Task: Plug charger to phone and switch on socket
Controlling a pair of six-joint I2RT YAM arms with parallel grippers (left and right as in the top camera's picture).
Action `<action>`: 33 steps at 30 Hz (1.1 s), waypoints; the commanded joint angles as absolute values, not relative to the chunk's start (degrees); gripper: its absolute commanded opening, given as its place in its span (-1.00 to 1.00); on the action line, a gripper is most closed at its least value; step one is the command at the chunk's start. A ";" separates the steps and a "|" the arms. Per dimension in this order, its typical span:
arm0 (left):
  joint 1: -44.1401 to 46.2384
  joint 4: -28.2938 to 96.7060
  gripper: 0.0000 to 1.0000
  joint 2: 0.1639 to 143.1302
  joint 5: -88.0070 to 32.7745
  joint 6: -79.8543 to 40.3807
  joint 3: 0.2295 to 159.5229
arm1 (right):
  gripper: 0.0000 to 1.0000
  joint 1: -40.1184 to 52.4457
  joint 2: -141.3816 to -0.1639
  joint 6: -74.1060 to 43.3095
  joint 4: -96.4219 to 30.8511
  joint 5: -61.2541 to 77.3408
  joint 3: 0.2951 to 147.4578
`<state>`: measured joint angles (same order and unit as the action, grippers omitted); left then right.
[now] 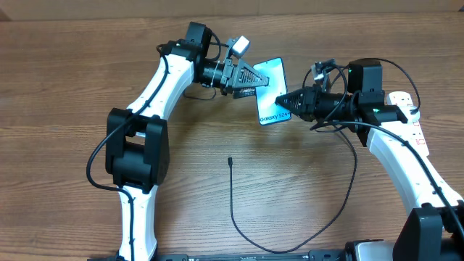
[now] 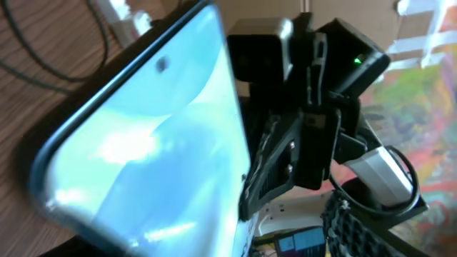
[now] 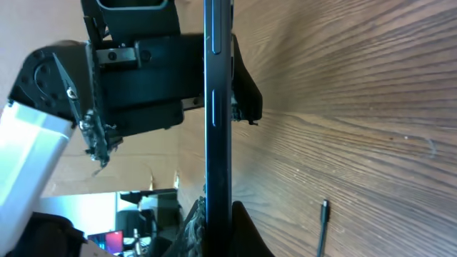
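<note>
The phone (image 1: 272, 88), its cyan screen lit, is held up roughly flat above the table between the two arms. My right gripper (image 1: 285, 102) comes in from the right and is shut on the phone's lower end. In the right wrist view the phone (image 3: 218, 128) runs edge-on between those fingers (image 3: 250, 239). My left gripper (image 1: 255, 81) reaches in from the left and stands open, astride the phone's far end. The screen (image 2: 157, 143) fills about a third of the left wrist view. The charger's plug tip (image 1: 229, 161) lies loose on the table, also seen in the right wrist view (image 3: 323, 214). The socket (image 1: 412, 119) lies at the far right.
The black cable (image 1: 355, 163) loops from its tip down to the front edge (image 1: 290, 250) and up under the right arm. A thin dark cable (image 2: 43, 57) lies on the wood behind the phone in the left wrist view. The right arm's black wrist (image 2: 314, 128) is close to the left camera.
</note>
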<state>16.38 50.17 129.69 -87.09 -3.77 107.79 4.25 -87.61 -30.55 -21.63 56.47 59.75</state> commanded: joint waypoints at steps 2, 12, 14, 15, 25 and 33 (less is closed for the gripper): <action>16.95 44.01 0.34 129.54 -90.48 -13.06 108.51 | -0.93 4.56 -86.80 -33.26 -20.91 59.07 60.07; 18.90 33.08 -0.10 129.51 -90.35 -25.28 108.51 | -0.93 4.56 -86.80 -34.74 -20.27 58.35 60.07; 19.51 31.94 -0.13 129.51 -89.93 -27.09 108.51 | -0.93 4.56 -86.80 -35.83 -19.46 58.33 60.07; 19.81 30.74 -0.14 129.51 -89.82 -28.25 108.51 | -0.93 4.56 -86.80 -36.07 -19.05 58.33 60.07; 21.43 20.64 -0.24 129.51 -89.84 -38.59 108.51 | -0.93 6.24 -86.80 -39.29 -18.04 53.74 60.07; 21.89 19.14 -0.41 129.51 -89.78 -39.83 108.51 | -0.93 6.81 -86.80 -40.75 -16.58 50.54 60.07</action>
